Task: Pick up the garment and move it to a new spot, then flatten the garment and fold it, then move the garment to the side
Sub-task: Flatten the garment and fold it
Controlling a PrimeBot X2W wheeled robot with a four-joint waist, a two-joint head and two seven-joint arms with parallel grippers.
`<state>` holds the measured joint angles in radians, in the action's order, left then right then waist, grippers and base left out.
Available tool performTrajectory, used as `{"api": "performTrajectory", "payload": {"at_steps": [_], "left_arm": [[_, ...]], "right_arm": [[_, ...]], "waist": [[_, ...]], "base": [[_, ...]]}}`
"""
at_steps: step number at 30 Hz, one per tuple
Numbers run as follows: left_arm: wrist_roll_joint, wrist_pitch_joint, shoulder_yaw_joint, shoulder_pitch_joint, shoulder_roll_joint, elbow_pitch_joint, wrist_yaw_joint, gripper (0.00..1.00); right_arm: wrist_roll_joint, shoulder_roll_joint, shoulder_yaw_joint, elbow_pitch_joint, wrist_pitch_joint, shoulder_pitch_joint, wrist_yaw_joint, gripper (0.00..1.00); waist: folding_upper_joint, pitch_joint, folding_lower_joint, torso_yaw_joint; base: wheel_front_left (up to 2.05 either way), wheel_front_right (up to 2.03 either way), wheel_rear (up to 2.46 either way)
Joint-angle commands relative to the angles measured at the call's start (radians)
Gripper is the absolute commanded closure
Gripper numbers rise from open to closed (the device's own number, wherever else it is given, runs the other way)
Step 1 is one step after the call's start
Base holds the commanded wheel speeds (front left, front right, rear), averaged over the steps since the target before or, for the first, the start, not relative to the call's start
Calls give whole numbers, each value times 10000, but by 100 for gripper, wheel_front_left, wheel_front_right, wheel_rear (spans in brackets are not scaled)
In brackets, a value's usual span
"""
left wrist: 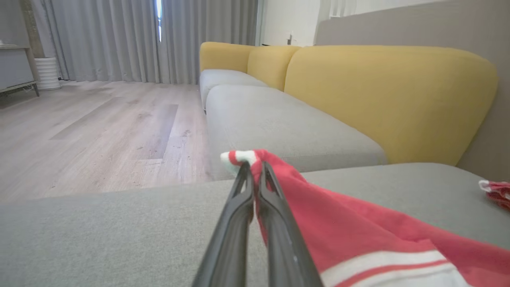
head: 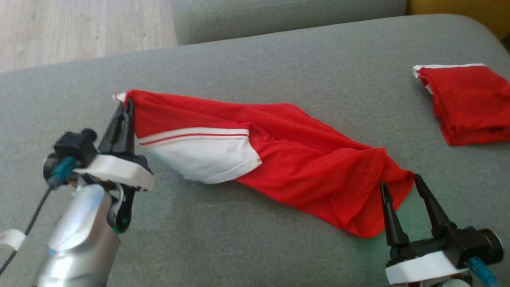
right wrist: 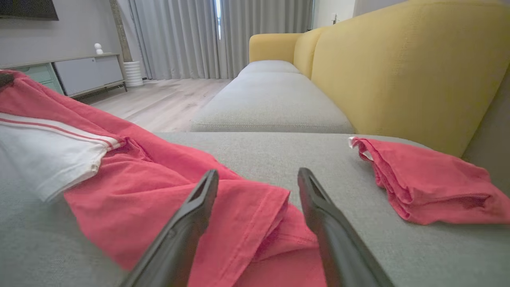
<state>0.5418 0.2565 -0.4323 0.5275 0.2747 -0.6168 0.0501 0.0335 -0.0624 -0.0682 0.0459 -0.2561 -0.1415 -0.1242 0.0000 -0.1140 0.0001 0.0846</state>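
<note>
Right gripper (head: pixel 400 180): nearest the robot at the lower right of the head view, fingers spread wide and holding nothing. In the right wrist view (right wrist: pixel 258 172) the garment's near hem lies between the two fingers; whether the tips touch the cloth cannot be told.
Left gripper (head: pixel 126 103): at the left, fingers pressed together on a corner of the garment. In the left wrist view (left wrist: pixel 255 164) a bit of white-edged cloth pokes past the tips.
Garment (head: pixel 303 159): red, rumpled and twisted, strung across the seat from the left gripper's pinch down to the right gripper's tips. A white sleeve (head: pixel 207 155) with a red stripe faces up near the left end.
Seat cushion (head: pixel 279 59): grey fabric, carrying the garment and both grippers' work.
Folded red cloth (head: pixel 470 103): a tidy stack with a white edge, lying on the same cushion, well apart to the right.
Backrest (right wrist: pixel 398 59): yellow, behind the seat.
Floor (head: pixel 59 32): pale wood, beyond the cushion's far edge.
Curtains (left wrist: pixel 119 40): grey, at the far wall.
</note>
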Motion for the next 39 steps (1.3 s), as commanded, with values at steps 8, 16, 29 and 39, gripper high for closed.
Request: {"api": "performTrajectory", "payload": {"at_steps": [8,16,29,39], "left_arm": [[-1144,53,2853,-288,-470,1899,-107,0],[-2484,53,3767,-3494,-1758,3381,80,0],[-4079,53,1720,-3747,-2126,-231,386,0],[-3861,53,1437,-3069,-2219,-617,621,60]], "right_arm": [[-96,-191,-307,-276,-57,583,-65,0],[-56,-102,-201,-316,-57,394,-65,0],[-99,-344,-212,-412,-57,575,-65,0],[-123,-489,-124,-409,-57,551,-65,0]], "waist": [[0,-134,-1,-231],[0,-11,-1,-116],[0,-346,-1,72],[0,-294,-1,142]], "base": [[0,0,0],[0,0,0],[0,0,0],[0,0,0]]}}
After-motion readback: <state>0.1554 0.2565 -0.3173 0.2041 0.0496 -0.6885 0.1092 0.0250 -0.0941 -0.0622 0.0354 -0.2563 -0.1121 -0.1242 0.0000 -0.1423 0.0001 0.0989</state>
